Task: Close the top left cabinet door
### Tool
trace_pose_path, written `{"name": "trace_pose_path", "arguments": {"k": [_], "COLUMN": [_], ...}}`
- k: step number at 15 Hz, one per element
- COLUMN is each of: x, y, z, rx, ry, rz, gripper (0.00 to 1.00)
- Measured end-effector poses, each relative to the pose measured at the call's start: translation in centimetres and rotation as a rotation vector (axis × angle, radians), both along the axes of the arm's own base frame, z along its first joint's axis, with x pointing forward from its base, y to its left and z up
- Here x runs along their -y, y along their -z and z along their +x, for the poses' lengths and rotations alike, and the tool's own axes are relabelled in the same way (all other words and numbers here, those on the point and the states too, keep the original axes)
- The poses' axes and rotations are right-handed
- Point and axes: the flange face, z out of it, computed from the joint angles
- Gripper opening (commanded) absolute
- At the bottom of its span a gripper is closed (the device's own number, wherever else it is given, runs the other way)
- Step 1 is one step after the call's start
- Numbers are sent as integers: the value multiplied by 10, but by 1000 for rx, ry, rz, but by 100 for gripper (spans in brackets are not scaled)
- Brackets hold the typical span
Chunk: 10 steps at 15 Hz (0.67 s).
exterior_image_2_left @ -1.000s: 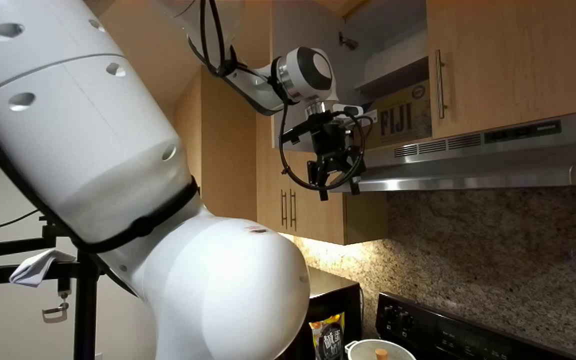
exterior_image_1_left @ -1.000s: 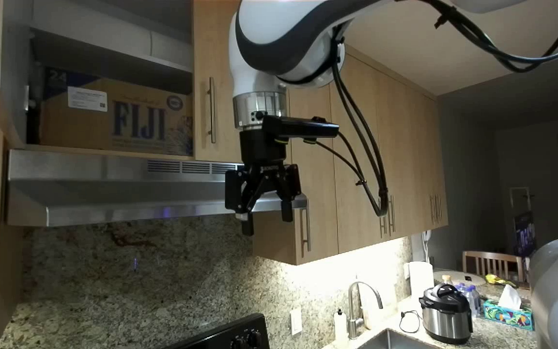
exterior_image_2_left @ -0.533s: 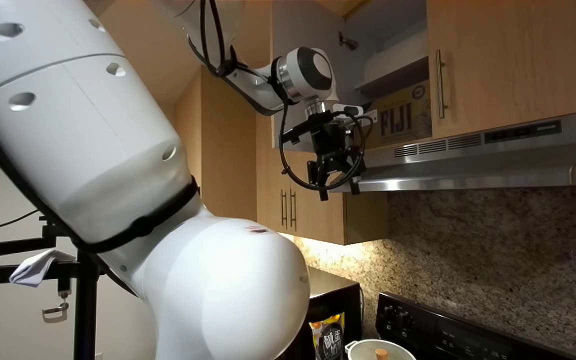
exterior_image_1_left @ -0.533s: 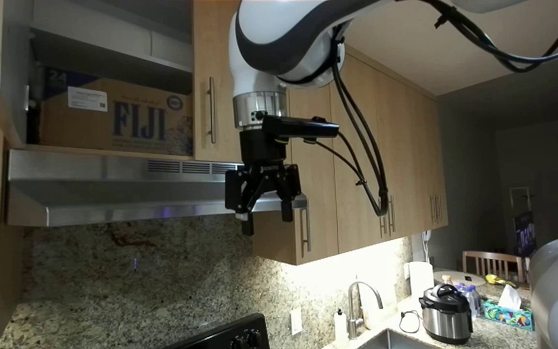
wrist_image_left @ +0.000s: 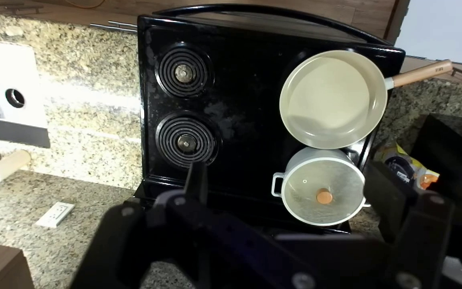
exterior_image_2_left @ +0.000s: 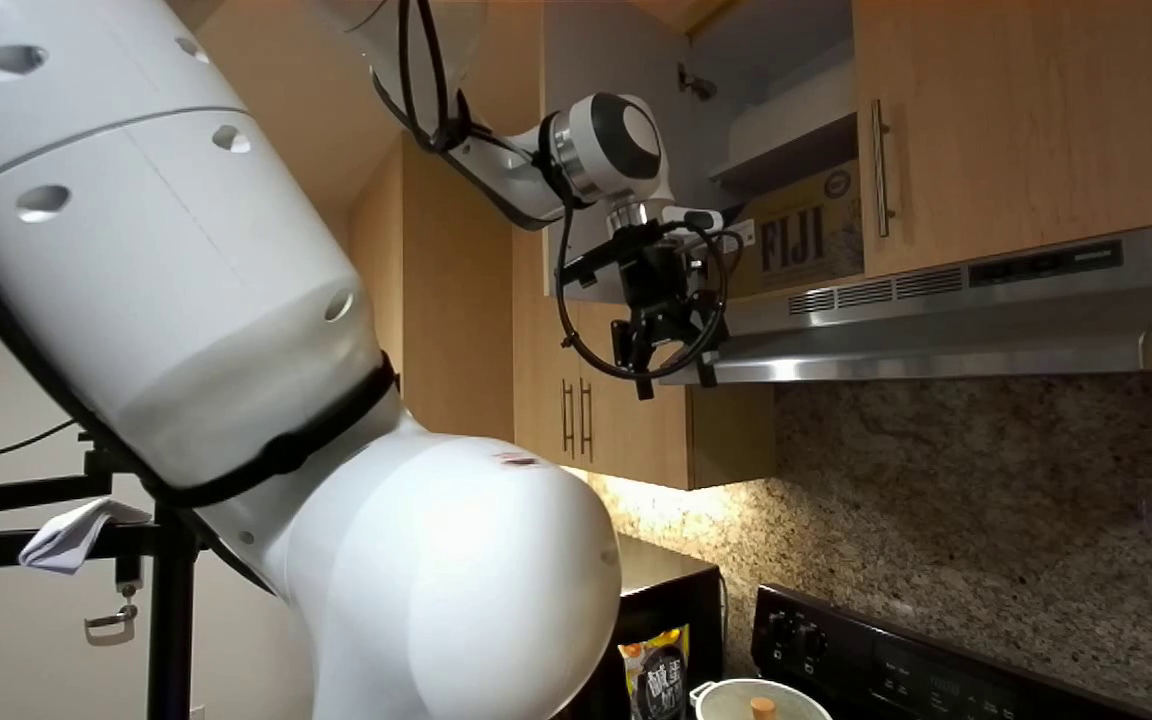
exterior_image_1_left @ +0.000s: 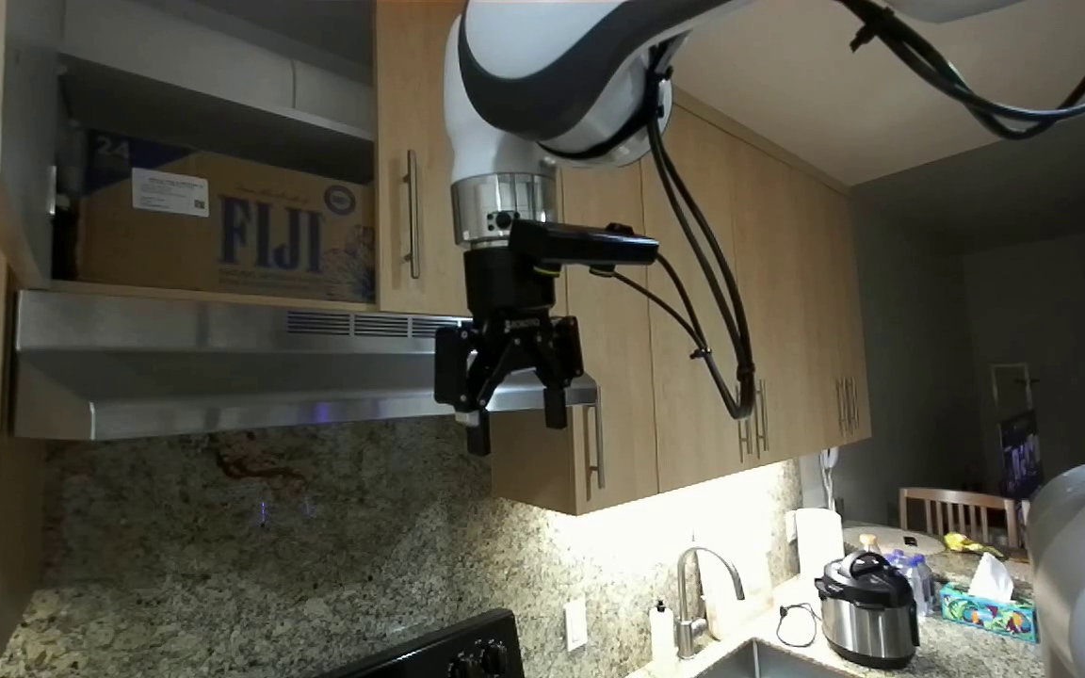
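I held my hand (exterior_image_1_left: 517, 424) pointing down in front of the hood (exterior_image_1_left: 222, 367), its 2 jaws apart with nothing between them; a push asks for no grip, so I judged that spread would serve, and out there it hung well away from the door (exterior_image_2_left: 616, 60). The door stood wide open above the hood's left end, inner face showing and untouched by me, so to my mind the closing had not yet begun. I reckoned I should have to get round to its outer face and swing it in across the box (exterior_image_1_left: 222, 231) stowed above the hood. Whether the box sat far enough back to let it shut, I could not tell. Below the hood was the black stove (wrist_image_left: 247, 80), with the pan (wrist_image_left: 331, 96) and the lidded pot (wrist_image_left: 307, 200) under the hood's left half. The stone (exterior_image_1_left: 251, 546) beneath the hood was speckled; to the hood's right were taller cabinets (exterior_image_1_left: 787, 301) lit from below, then the tap (exterior_image_1_left: 688, 633), the cooker (exterior_image_1_left: 867, 612) and, farthest off, a chair (exterior_image_1_left: 957, 494) in the dimmer room.
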Motion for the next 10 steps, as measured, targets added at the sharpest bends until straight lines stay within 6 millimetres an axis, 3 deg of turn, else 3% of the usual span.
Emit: {"name": "trace_pose_path", "arguments": {"k": [6,10], "x": [-8,-26], "y": [-21,-47], "z": [-16,-29], "rx": [58,117], "ry": [-25,-62], "rz": [6,-8], "gripper": [100,100]}}
